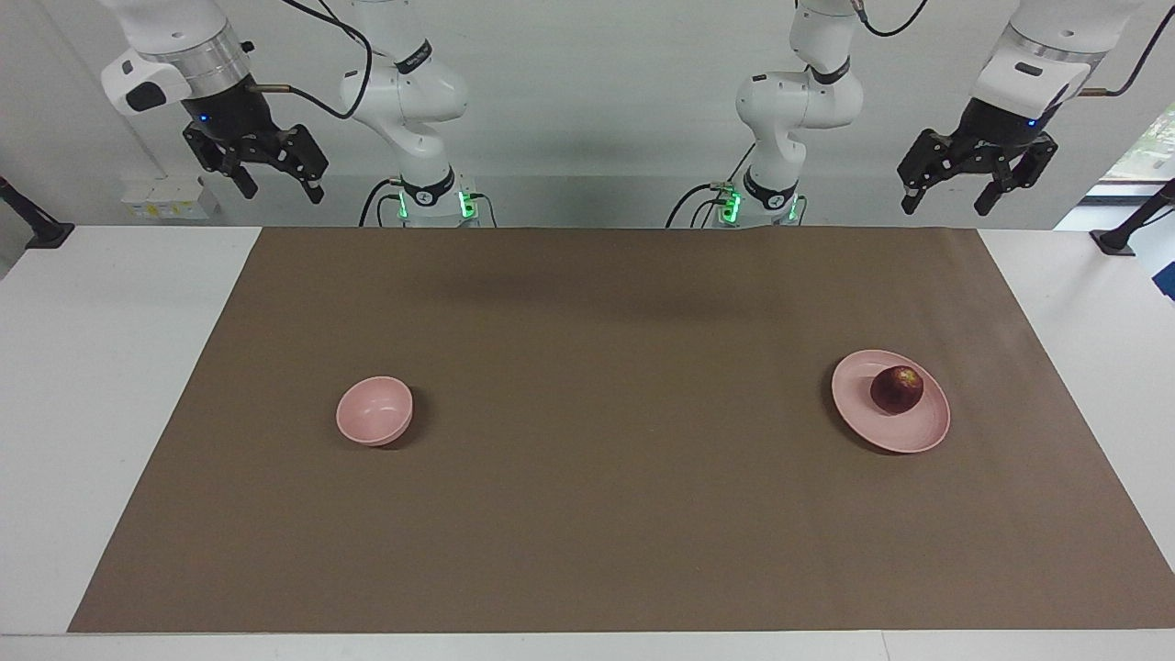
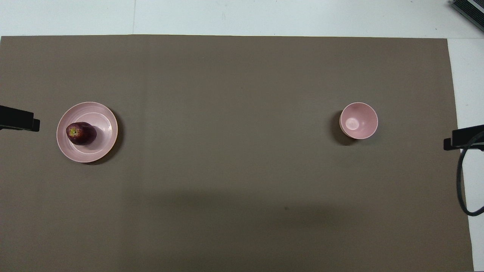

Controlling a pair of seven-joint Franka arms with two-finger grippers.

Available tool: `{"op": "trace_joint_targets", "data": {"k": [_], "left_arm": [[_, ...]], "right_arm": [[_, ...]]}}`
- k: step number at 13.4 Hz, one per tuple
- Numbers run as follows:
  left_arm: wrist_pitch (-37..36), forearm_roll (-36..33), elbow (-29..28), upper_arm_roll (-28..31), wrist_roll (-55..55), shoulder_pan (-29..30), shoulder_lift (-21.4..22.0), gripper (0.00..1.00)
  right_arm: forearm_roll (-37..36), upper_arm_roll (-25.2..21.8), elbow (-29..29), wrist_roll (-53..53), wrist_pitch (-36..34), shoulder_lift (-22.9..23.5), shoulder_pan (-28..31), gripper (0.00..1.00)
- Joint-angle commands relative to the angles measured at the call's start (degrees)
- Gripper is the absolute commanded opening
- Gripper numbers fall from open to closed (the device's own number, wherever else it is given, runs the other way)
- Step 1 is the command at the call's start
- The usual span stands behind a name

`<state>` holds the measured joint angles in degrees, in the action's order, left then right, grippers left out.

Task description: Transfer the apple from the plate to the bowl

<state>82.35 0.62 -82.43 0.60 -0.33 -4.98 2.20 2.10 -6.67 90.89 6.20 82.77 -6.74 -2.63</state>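
Note:
A small dark red apple lies on the flat pale pink plate toward the left arm's end of the table. The small deep, pale pink bowl stands with nothing in it toward the right arm's end. My left gripper hangs open, high above the mat's corner near its base, well clear of the plate. My right gripper hangs open and high over the table's edge by its own base. In the overhead view only a dark tip of the left gripper and of the right gripper shows.
A brown mat covers most of the white table. A black cable loops at the right arm's end. Black stands sit at both table ends.

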Motion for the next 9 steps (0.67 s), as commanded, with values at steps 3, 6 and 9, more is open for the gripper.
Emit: {"op": "trace_joint_targets", "data": {"k": [3,6,9], "left_arm": [[-2.19,-2.73,0.79,-1.12,-1.34,-0.56,0.17,1.00],[-2.46,-2.11,0.34,-1.21,-1.61,-0.03,0.44,1.00],[-1.06,-1.85,-0.45,-0.86,-0.64,0.50,0.61,1.00]], "right_arm": [[1.42,0.08,0.43,-0.39,-0.16,-0.64,0.52,1.00],[1.42,0.08,0.52,-0.39,-0.24,-0.64,0.52,1.00],[1.42,0.08,0.52,-0.39,-0.16,-0.64,0.43,1.00]]}}
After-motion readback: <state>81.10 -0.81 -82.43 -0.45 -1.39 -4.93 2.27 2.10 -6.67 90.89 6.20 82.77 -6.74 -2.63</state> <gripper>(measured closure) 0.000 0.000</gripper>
